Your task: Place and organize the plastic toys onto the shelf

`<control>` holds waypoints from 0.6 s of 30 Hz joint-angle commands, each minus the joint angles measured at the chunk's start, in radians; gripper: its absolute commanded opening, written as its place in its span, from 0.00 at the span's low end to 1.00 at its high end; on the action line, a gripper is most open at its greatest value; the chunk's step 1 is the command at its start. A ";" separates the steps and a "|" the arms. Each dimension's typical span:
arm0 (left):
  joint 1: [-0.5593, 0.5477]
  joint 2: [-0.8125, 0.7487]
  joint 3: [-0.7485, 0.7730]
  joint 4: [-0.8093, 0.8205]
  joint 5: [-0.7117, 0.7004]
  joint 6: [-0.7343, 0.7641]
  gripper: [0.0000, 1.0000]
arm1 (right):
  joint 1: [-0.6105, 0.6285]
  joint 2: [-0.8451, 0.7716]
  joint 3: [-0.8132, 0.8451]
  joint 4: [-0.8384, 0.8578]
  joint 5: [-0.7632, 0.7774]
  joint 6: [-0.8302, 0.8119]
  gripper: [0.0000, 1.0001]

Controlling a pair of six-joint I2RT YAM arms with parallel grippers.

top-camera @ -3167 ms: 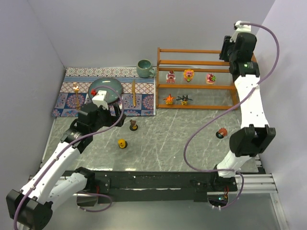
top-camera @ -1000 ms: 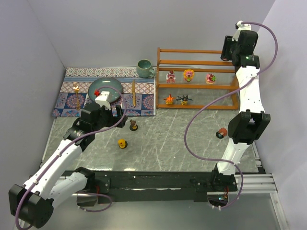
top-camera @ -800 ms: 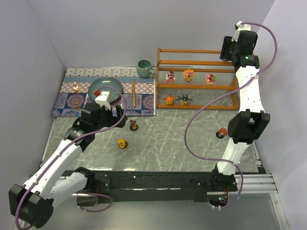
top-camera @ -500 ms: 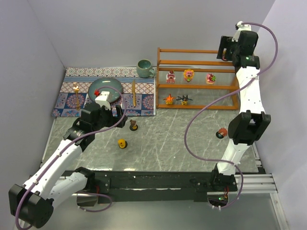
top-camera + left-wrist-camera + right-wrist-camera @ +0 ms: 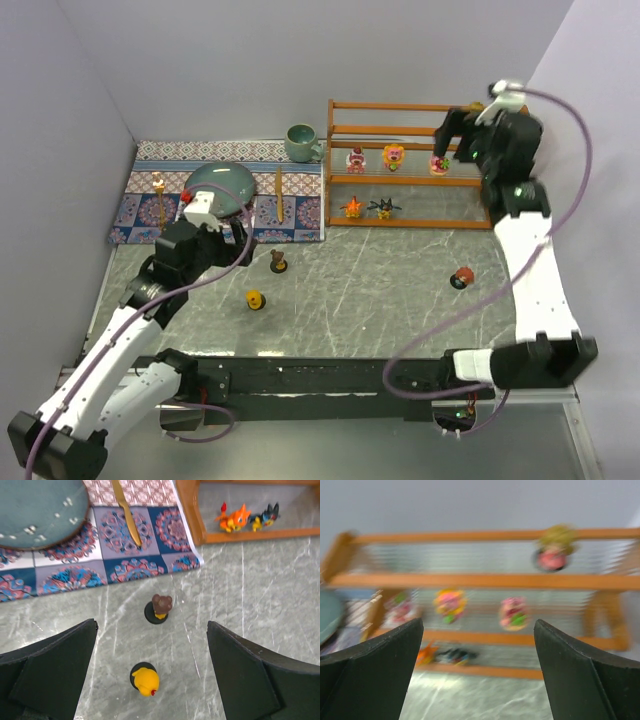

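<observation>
Blur smears the whole right wrist view. The shelf (image 5: 470, 580) is soft-edged, its middle-tier toys (image 5: 449, 602) are mere colour blobs, and the top-tier toy (image 5: 552, 554) reads only as pink and olive. In the left wrist view just the shelf's lower corner shows. Left of the shelf, the teal plate (image 5: 35, 510) and wooden utensil (image 5: 126, 515) run off the top edge. From above, the right gripper (image 5: 455, 138) covers the shelf's right end.

The orange-brown wooden shelf (image 5: 329, 160) stands upright at the far right of the tabletop (image 5: 380, 290). Its middle tier holds a pink bear (image 5: 355, 160), a yellow-headed bear (image 5: 393, 156) and a second pink bear (image 5: 438, 164) in a row, its bottom tier an orange spiky creature (image 5: 352, 207) beside a dark spiky creature (image 5: 383, 208), and its top tier a blurred round figure (image 5: 552, 550). Loose on the tabletop stand a brown figure (image 5: 278, 262) and, nearer, a yellow figure (image 5: 255, 299), both on dark bases, with a red figure (image 5: 461, 277) well to their right.
</observation>
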 commanded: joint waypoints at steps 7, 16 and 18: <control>0.007 -0.126 0.009 0.017 -0.077 -0.007 0.97 | 0.383 -0.244 -0.593 0.389 -0.061 0.135 1.00; 0.010 -0.124 0.005 0.020 -0.091 -0.012 0.97 | 0.688 -0.064 -0.758 0.698 -0.099 0.091 1.00; 0.010 -0.121 0.003 0.023 -0.094 -0.010 0.97 | 0.732 0.025 -0.748 0.733 -0.130 0.055 1.00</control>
